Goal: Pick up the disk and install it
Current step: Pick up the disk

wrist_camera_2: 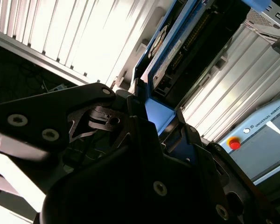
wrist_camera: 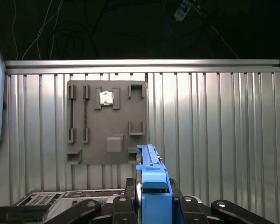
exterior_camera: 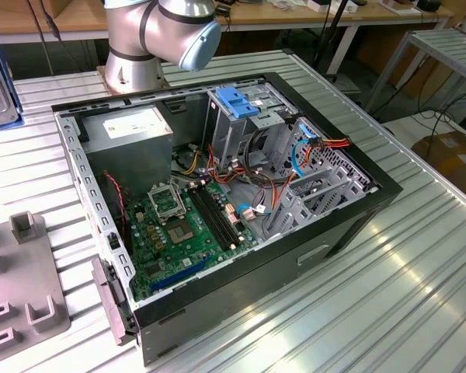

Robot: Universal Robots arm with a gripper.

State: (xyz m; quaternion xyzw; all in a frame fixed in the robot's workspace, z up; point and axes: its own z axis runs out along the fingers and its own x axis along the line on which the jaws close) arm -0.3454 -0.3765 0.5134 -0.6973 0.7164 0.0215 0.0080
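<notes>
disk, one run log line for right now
end effector: shut on disk | disk: held above ribbed table | computer case: open, disk not yet installed

I see overhead light glaring off the ribbed table (exterior_camera: pixel 419 287); it blows out white in the second wrist view. Inside of the computer case (exterior_camera: pixel 241 299) is shadowed. First wrist view: the disk (wrist_camera: pixel 151 186) evenly lit, background black only at the top.

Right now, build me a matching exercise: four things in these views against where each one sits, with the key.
1 disk
2 power-supply box
3 drive cage
4 grey fixture plate

A flat on the table, outside the case
B in the gripper
C inside the case, blue top
D inside the case, white sticker on top

Pairs: 1-B, 2-D, 3-C, 4-A
</notes>
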